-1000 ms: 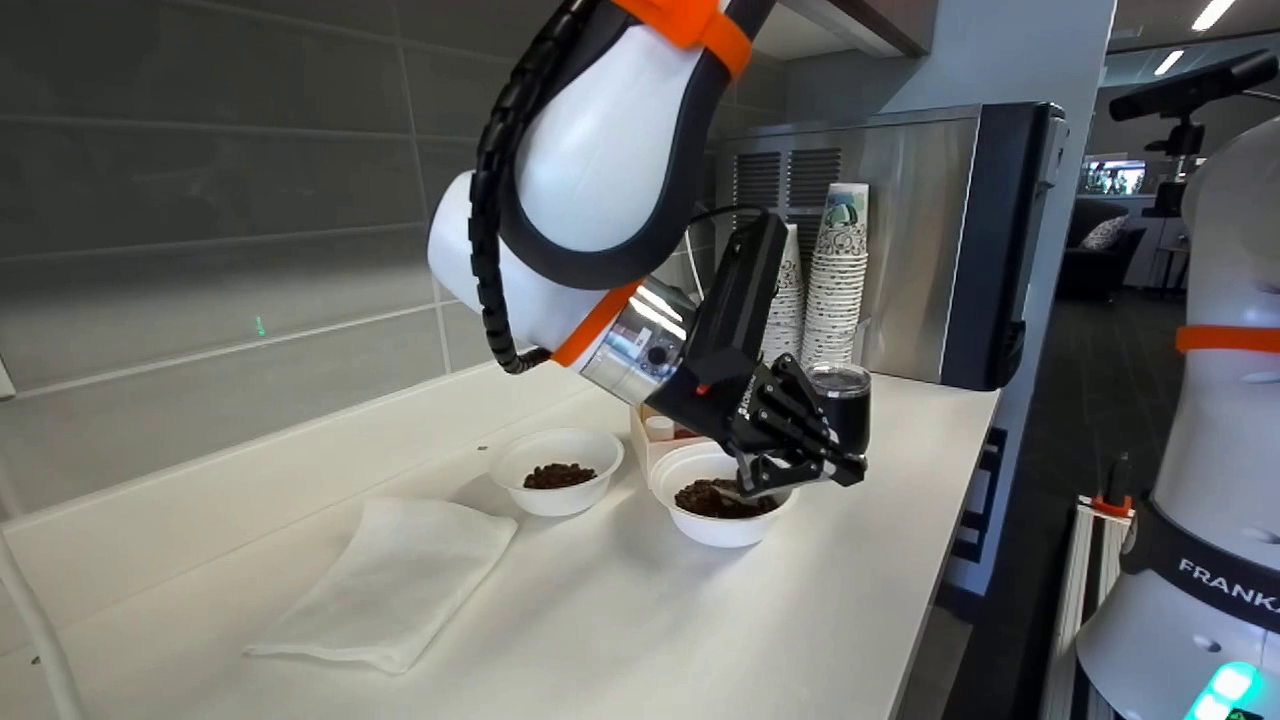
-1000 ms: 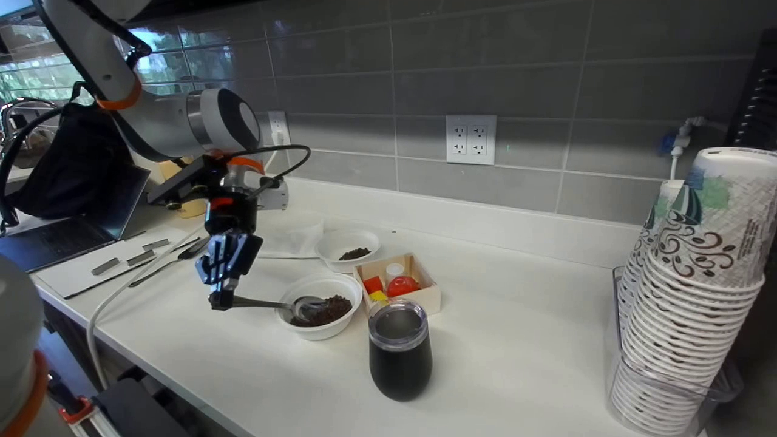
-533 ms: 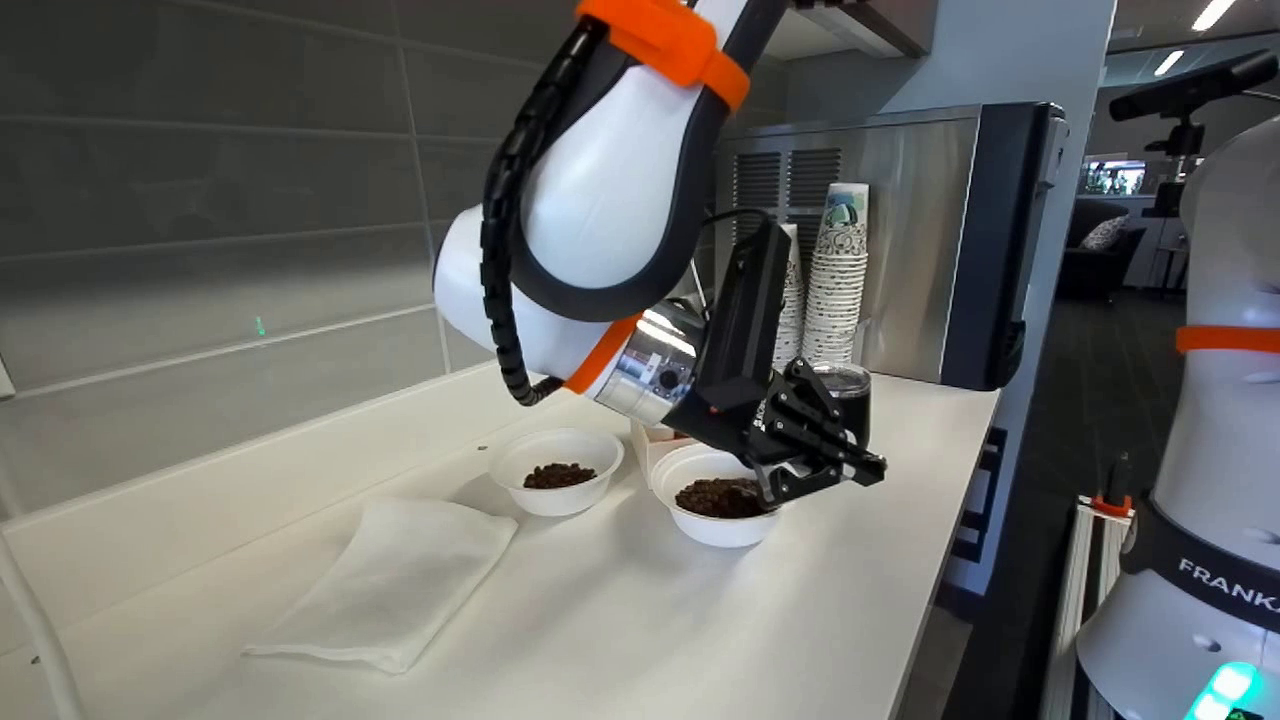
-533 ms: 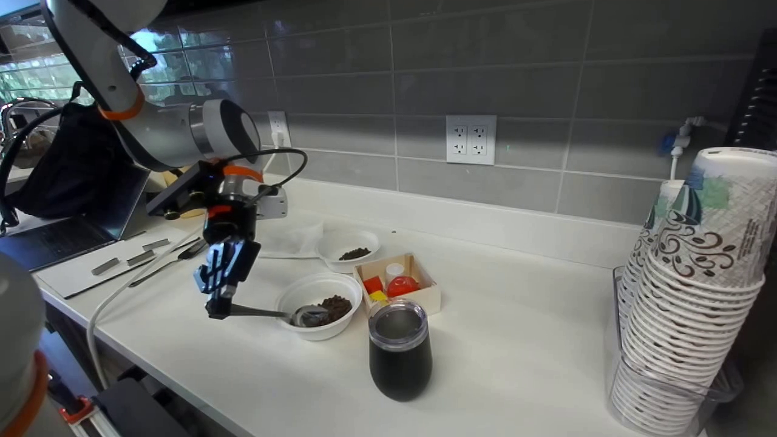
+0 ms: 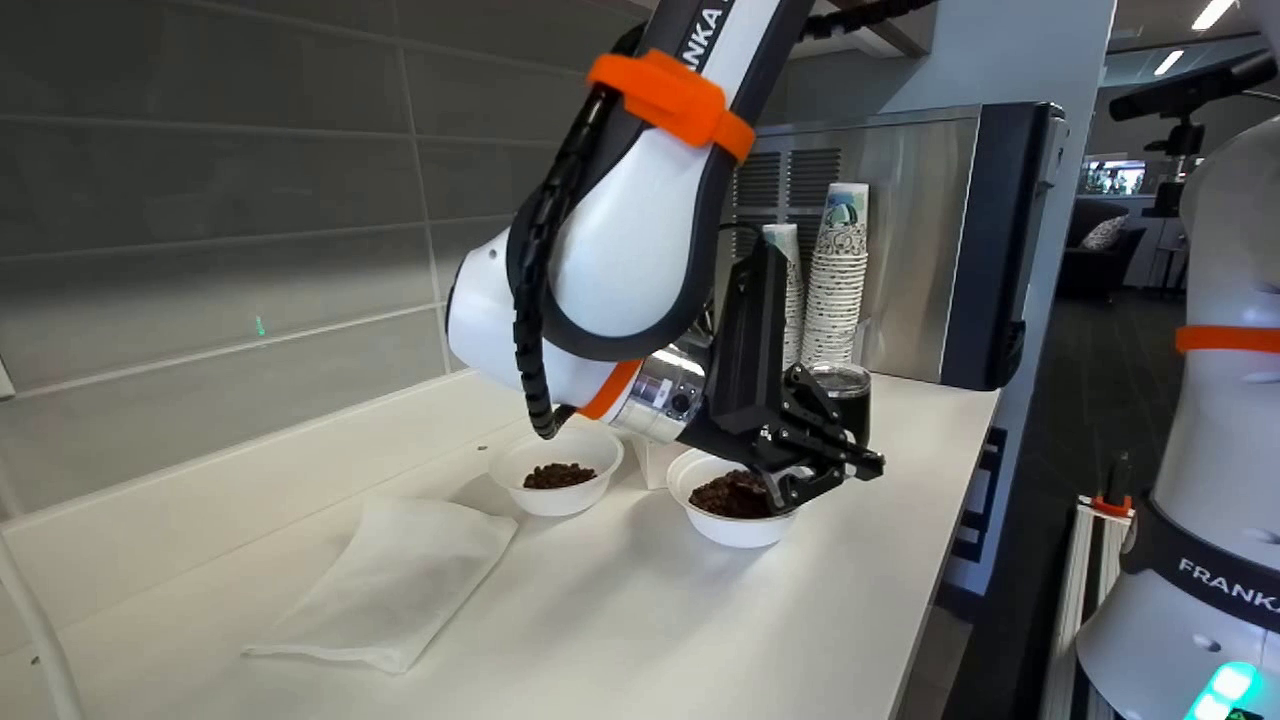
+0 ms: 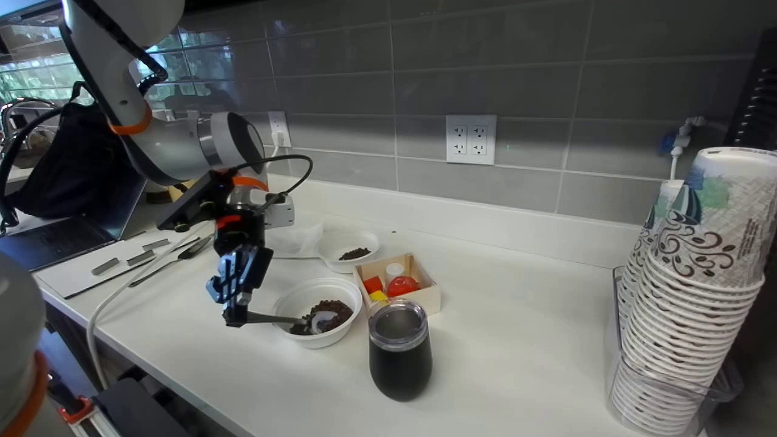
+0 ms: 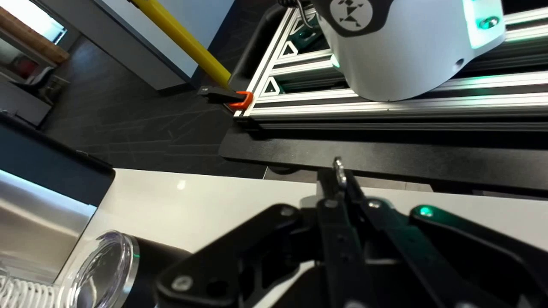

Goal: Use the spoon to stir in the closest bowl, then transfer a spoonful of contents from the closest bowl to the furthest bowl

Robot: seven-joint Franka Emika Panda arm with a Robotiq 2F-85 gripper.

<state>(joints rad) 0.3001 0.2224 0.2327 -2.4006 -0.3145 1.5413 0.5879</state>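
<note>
The closest bowl [image 5: 735, 531] is white and holds dark grains; it also shows in an exterior view [image 6: 320, 342]. The furthest bowl [image 5: 562, 502] is white with a smaller heap of dark grains, nearer the wall [image 6: 331, 243]. My gripper [image 6: 235, 316] is shut on the handle of the metal spoon [image 6: 276, 318], just outside the closest bowl's rim. The spoon's head lies in that bowl, among the grains. In an exterior view the gripper [image 5: 850, 470] hides most of the spoon. In the wrist view, the handle end [image 7: 339, 171] sticks out between the fingertips [image 7: 340, 186]; both bowls are out of view.
A small box [image 6: 428, 297] with red and yellow items touches or nearly touches the closest bowl. A black tumbler [image 6: 400, 364] stands beside it. A folded white cloth [image 5: 395, 585] lies near the furthest bowl. Stacked paper cups [image 6: 686, 340], a fork [image 6: 173, 261] and a cable [image 6: 112, 303] are around.
My gripper first moved toward the counter's front edge and down, then slightly toward the box side. The spoon head has turned in the grains. The closest bowl has shifted slightly toward the front edge.
</note>
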